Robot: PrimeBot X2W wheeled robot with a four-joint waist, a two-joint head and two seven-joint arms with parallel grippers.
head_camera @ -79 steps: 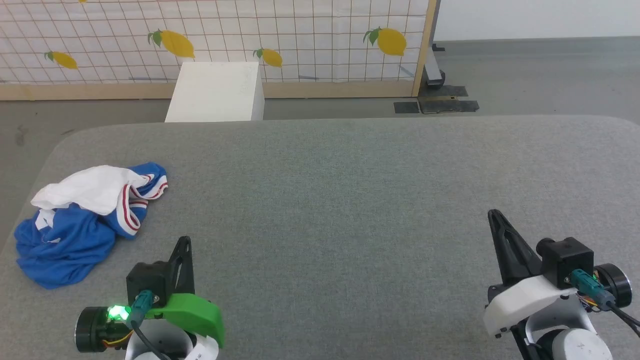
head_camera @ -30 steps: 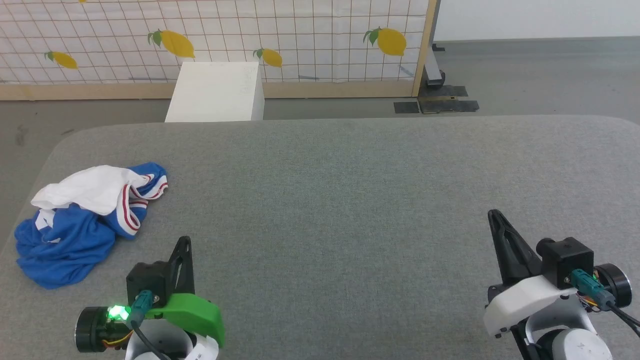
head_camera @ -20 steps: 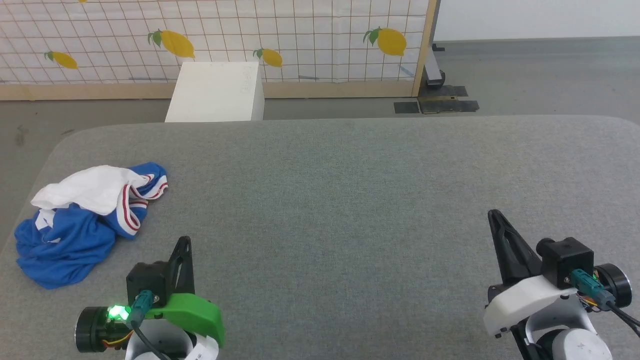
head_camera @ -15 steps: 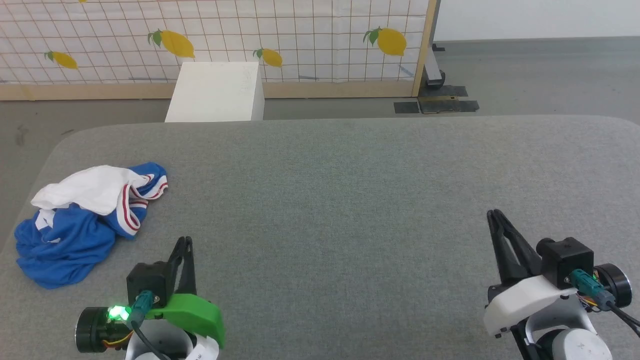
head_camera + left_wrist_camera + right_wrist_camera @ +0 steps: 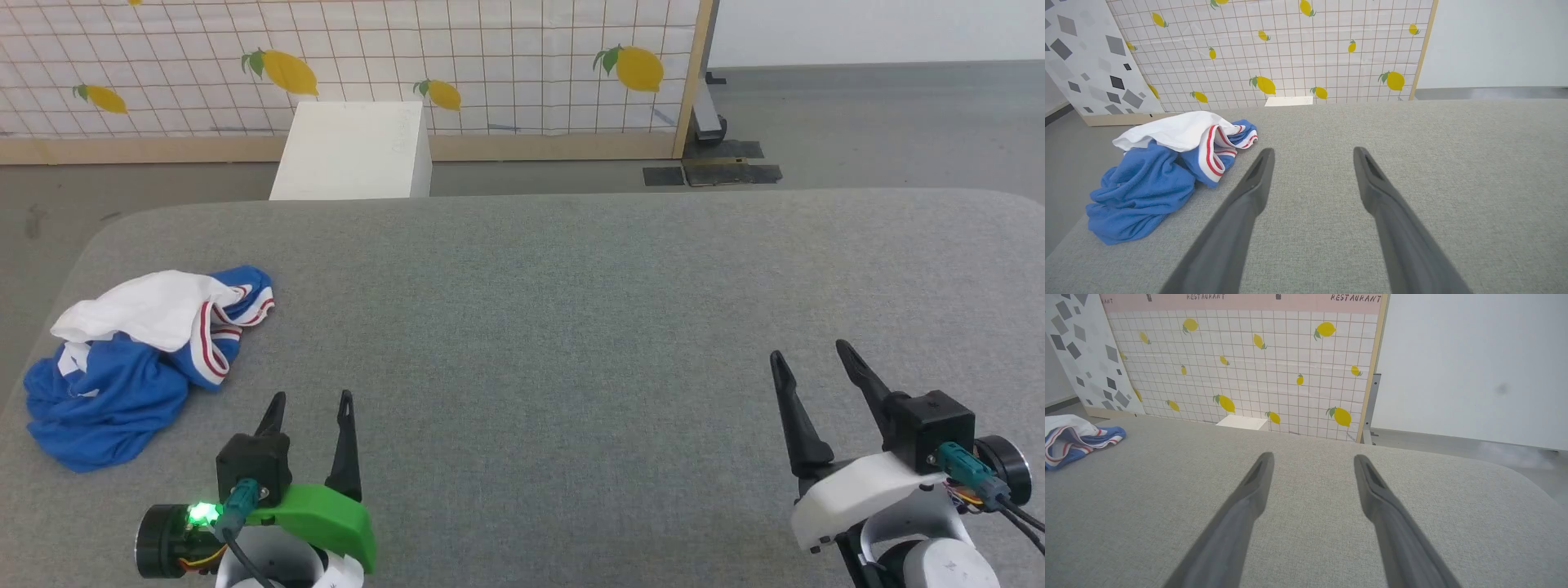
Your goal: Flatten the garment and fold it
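The garment (image 5: 131,363) lies crumpled in a heap near the left edge of the grey table, blue fabric below, a white part on top and red-and-white striped trim showing. In the left wrist view the garment (image 5: 1163,171) sits to the left of the fingers, apart from them. The right wrist view catches a corner of the garment (image 5: 1073,443) at its far left. My left gripper (image 5: 312,400) hovers open at the near left, just right of the heap, empty. My right gripper (image 5: 808,355) stands open and empty at the near right, far from the cloth.
The grey felt table (image 5: 571,310) has rounded corners; its left edge runs close beside the heap. Beyond the far edge stands a white box (image 5: 351,151) on the floor before a lemon-patterned tiled panel (image 5: 490,65).
Both grippers went from shut to open, their fingers spreading apart. The arms stayed about where they were, and the garment has not moved.
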